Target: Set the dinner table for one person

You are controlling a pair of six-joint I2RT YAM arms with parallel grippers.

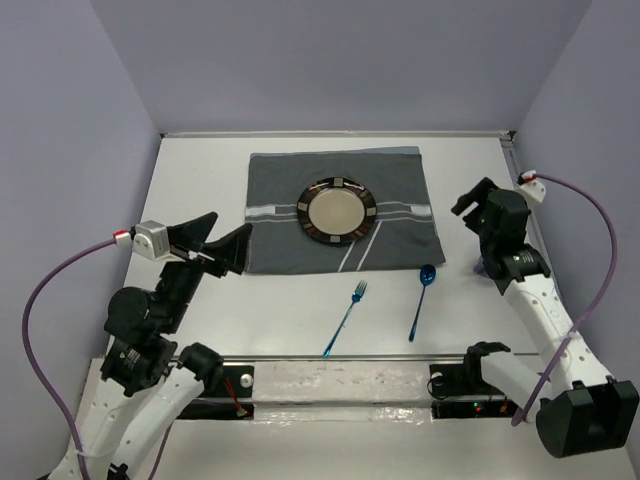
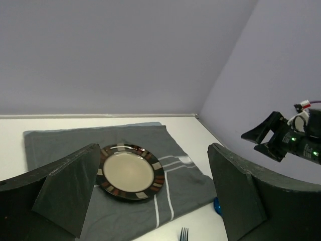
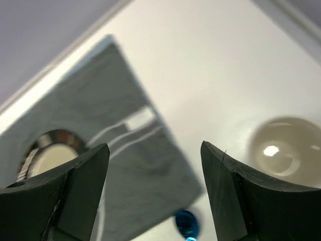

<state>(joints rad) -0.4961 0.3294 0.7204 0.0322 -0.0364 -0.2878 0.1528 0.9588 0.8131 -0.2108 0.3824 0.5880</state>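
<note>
Beneath both parted jaws lies the dinner table [image 1: 270, 320].

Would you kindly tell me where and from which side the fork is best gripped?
I would grip the fork mid-handle, coming straight down from above with the jaws closing across its narrow width. It lies flat on the table, thin and slanted, tines pointing far-right, so a side approach would likely find nothing to pinch.

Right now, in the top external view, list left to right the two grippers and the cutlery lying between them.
left gripper → fork → spoon → right gripper. The plate spans the fork's position, so it is left out.
</note>
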